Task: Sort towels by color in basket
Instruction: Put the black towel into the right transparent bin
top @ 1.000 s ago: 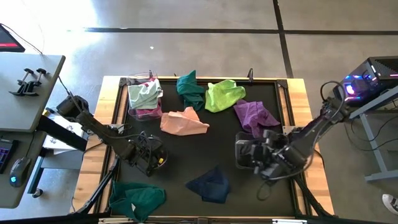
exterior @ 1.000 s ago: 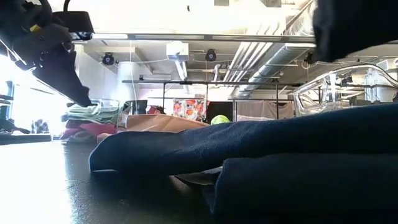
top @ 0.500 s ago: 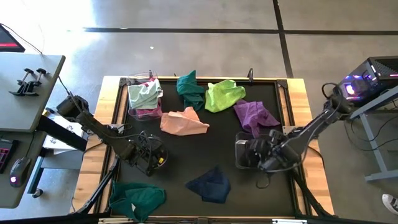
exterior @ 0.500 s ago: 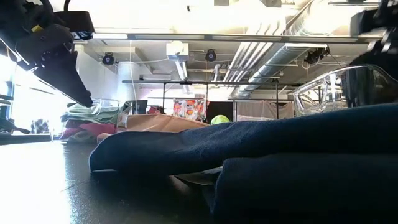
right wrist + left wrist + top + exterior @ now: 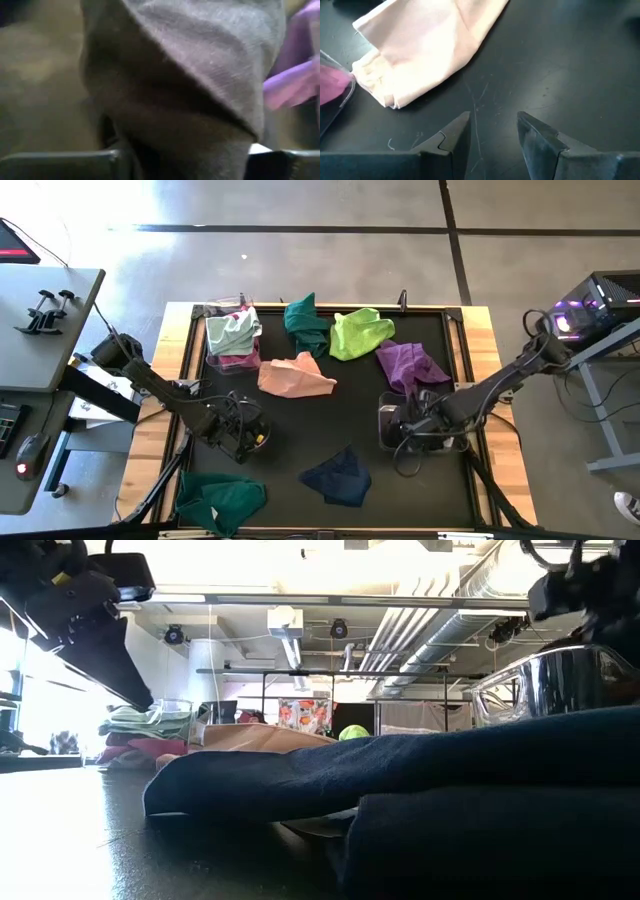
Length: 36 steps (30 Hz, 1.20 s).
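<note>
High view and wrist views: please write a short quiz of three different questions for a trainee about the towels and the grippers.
1. True or false: the peach towel lies inside a clear bin.
2. Which towel lies nearest the front edge, between the arms? A) lime towel B) navy towel C) purple towel
3. Fill in: the left gripper hovers over the bare mat with fingers ____.

Key: 1 false, it lies on the black mat. 2 B. 3 open.

Overhead, table-level, two close wrist views
</note>
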Available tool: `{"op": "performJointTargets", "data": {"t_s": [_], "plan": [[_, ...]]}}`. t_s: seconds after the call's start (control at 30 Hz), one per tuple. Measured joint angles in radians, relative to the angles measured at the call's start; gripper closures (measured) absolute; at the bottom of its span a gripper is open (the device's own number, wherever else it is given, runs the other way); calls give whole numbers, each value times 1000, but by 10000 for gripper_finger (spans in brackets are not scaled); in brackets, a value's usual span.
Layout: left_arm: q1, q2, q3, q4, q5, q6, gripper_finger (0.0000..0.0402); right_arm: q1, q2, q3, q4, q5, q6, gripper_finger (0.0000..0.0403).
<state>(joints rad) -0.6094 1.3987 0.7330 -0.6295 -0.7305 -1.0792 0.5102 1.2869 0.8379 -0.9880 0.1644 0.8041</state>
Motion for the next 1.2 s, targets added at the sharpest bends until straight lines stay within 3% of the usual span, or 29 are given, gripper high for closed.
{"op": "performJointTargets", "data": {"t_s": [0.13, 0.3, 0.4, 0.63, 1.0, 1.2], "plan": [[0, 0, 0, 0, 0, 0, 257, 1, 0, 82, -42, -68, -4, 265], [0, 0, 0, 0, 0, 0, 257, 1, 0, 150, -130, 62, -21, 263], [0, 0, 0, 0, 0, 0, 257, 1, 0, 138, -114, 129, -20, 263], [0, 0, 0, -1, 1, 2, 257, -6, 2, 44, -95, 131, 15, 257], [0, 0, 0, -1, 1, 0, 257, -6, 2, 50, -121, 60, 25, 154], [0, 0, 0, -1, 1, -1, 257, 11, 2, 147, -285, 21, 74, 140]]}}
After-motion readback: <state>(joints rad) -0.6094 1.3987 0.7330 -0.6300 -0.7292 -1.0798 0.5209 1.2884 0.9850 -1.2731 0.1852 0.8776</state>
